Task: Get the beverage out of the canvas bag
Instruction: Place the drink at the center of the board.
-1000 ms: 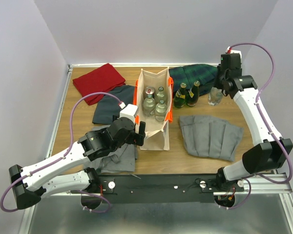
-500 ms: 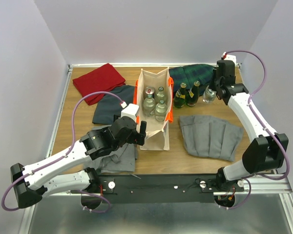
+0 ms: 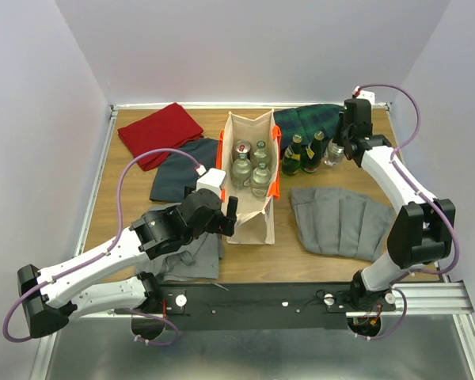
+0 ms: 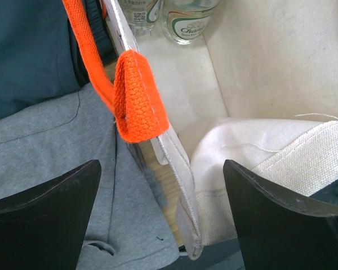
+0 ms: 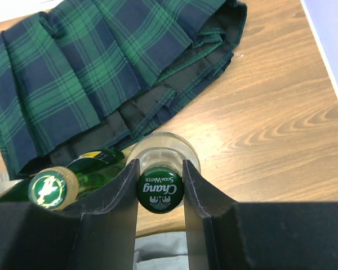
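We see the right gripper [image 5: 160,194] pinching the neck of a clear soda water bottle [image 5: 160,188] just under its green cap, near the far right corner of the tabletop [image 3: 127,198]. The bottle hangs or stands just beside two green glass bottles [image 3: 301,154], in front of a folded green plaid cloth [image 5: 112,67].

To finish this step well, we judge the bottle should come straight down onto bare wood, apart from the green bottles so it does not knock them, and the fingers should part only once its base rests flat.

The canvas bag [image 3: 249,218] stands at the middle of the tabletop, mouth up, with more bottles and a can [image 3: 243,149] inside. The left gripper [image 4: 163,225] is spread wide astride the bag's near left wall, one finger outside over a grey garment [image 4: 50,163], one inside; closing there would steady the bag.

Only the right wrist view shows the cap's lettering and the grip on the neck. Only the left wrist view shows the bag wall between the fingers. Only the top view shows all the bag's contents and both arms together.
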`<move>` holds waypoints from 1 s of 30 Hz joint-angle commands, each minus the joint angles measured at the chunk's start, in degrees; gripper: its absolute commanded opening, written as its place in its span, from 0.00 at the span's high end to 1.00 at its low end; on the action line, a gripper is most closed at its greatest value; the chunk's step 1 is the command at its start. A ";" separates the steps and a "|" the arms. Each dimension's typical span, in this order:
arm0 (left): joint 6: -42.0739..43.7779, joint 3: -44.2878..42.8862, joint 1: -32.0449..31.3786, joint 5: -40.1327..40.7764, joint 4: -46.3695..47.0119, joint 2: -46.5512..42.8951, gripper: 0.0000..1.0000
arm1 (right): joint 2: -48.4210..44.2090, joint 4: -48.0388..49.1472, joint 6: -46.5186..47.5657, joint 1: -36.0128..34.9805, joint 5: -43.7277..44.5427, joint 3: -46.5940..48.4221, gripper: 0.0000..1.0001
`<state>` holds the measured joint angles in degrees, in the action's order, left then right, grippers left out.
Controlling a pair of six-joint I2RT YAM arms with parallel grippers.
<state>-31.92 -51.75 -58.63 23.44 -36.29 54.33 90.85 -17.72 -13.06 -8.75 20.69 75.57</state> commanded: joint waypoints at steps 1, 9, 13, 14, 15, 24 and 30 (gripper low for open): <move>0.90 -0.81 -0.26 1.69 -3.17 0.61 0.01 | 0.82 8.05 -1.35 0.67 1.46 1.60 0.99; 0.81 -0.72 -0.17 2.05 -3.43 0.96 0.01 | 3.54 6.90 -1.44 0.76 -0.38 2.74 0.99; 0.72 -0.72 -0.17 2.22 -3.43 0.96 0.01 | 4.16 7.34 -1.62 0.84 -1.44 2.65 0.99; 0.72 -0.90 -0.17 2.22 -3.43 1.04 0.01 | 4.34 7.34 -1.79 0.76 -1.61 2.65 0.99; 0.72 -0.81 -0.17 2.22 -3.52 1.05 0.01 | 4.51 7.43 -1.79 0.84 -1.79 2.65 0.99; 0.72 -0.81 -0.25 2.31 -3.52 1.31 0.01 | 5.48 7.17 -2.23 0.84 -3.46 2.39 0.99; 0.63 -0.90 -0.26 2.05 -3.52 1.40 0.01 | 6.27 4.71 -2.06 0.84 -3.99 3.00 0.76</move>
<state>-31.94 -52.03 -58.63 23.62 -36.42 55.16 96.51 -15.94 -13.96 -8.16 18.13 75.64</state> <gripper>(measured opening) 0.988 0.399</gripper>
